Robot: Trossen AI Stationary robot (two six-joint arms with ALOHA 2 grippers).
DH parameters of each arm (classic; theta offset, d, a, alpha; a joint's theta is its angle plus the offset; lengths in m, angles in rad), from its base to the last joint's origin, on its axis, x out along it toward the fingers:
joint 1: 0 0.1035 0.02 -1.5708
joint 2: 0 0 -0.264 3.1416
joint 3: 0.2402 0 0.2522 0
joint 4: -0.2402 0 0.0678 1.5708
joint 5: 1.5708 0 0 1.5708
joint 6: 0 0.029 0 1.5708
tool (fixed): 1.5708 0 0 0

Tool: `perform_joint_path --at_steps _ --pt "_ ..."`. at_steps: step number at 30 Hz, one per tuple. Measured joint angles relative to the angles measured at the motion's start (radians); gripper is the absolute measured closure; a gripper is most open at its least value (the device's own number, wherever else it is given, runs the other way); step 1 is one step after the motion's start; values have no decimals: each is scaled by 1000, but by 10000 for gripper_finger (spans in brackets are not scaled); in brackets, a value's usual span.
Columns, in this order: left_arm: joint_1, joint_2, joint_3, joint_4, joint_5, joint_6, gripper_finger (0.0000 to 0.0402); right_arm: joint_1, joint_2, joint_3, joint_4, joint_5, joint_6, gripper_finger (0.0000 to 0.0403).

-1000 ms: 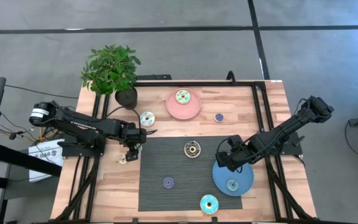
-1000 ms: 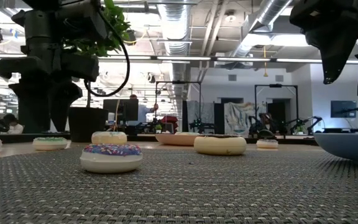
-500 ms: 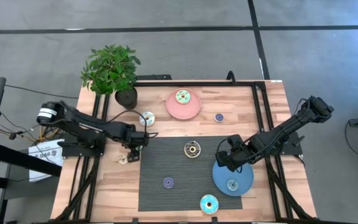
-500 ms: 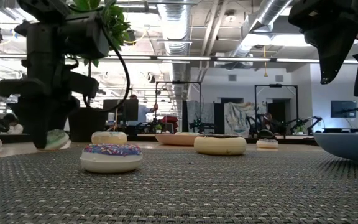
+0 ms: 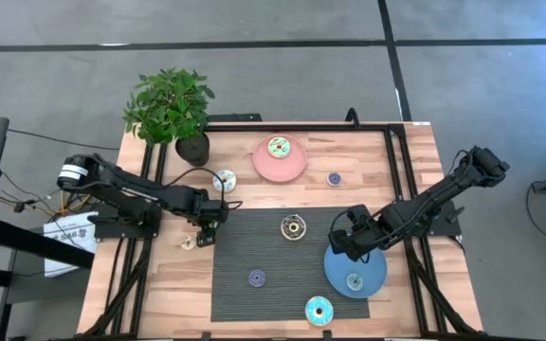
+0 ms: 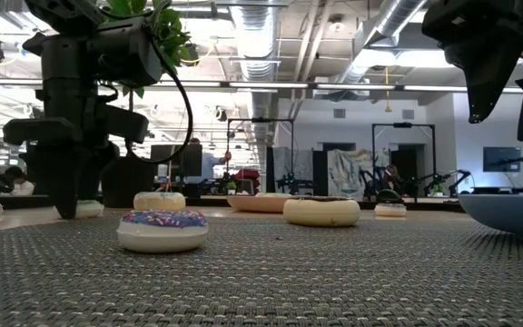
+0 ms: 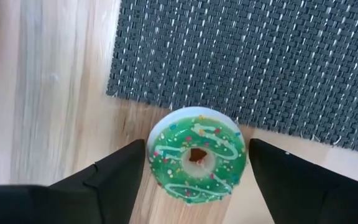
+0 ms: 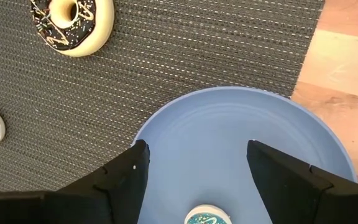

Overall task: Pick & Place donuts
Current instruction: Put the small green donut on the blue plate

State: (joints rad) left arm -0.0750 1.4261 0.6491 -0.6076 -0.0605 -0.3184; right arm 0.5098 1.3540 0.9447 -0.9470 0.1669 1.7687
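Note:
A small green-iced donut (image 7: 222,134) with white stripes lies flat on the wood at the far-left corner of the dark mat (image 7: 260,56). My left gripper (image 7: 197,144) is open and low over it, pointing down. One finger stands on each side of the donut, with a narrow gap on each. In the low view the donut (image 6: 89,209) shows beside the left gripper (image 6: 75,200). In the high view the left gripper (image 5: 207,227) hides the donut. My right gripper (image 5: 344,244) is open and empty, and hovers over the far-left rim of the blue plate (image 5: 373,275).
A small cyan donut (image 5: 354,280) lies on the blue plate. A green donut (image 5: 278,147) lies on the pink plate (image 5: 292,169). Brown (image 5: 293,226) and purple (image 5: 256,278) donuts are on the mat, others (image 5: 224,180), (image 5: 334,178), (image 5: 318,310), (image 5: 187,242) around it. A potted plant (image 5: 172,109) stands far left.
My left gripper has come down from above the green donut to table level, shifting a little toward the table's right. Its fingers now stand on either side of the donut.

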Motion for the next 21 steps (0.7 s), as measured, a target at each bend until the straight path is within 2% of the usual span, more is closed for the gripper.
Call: perform_joint_path --at_steps 8,14,21 --pt "0 0 0 -3 11 -4 177 0 0 0 -2 0 0 143" --pt "0 0 1 -6 -21 -21 195 0 0 0 -2 0 0 143" --pt "0 0 104 -143 -77 -83 204 -8 -11 0 -29 8 -30 143"
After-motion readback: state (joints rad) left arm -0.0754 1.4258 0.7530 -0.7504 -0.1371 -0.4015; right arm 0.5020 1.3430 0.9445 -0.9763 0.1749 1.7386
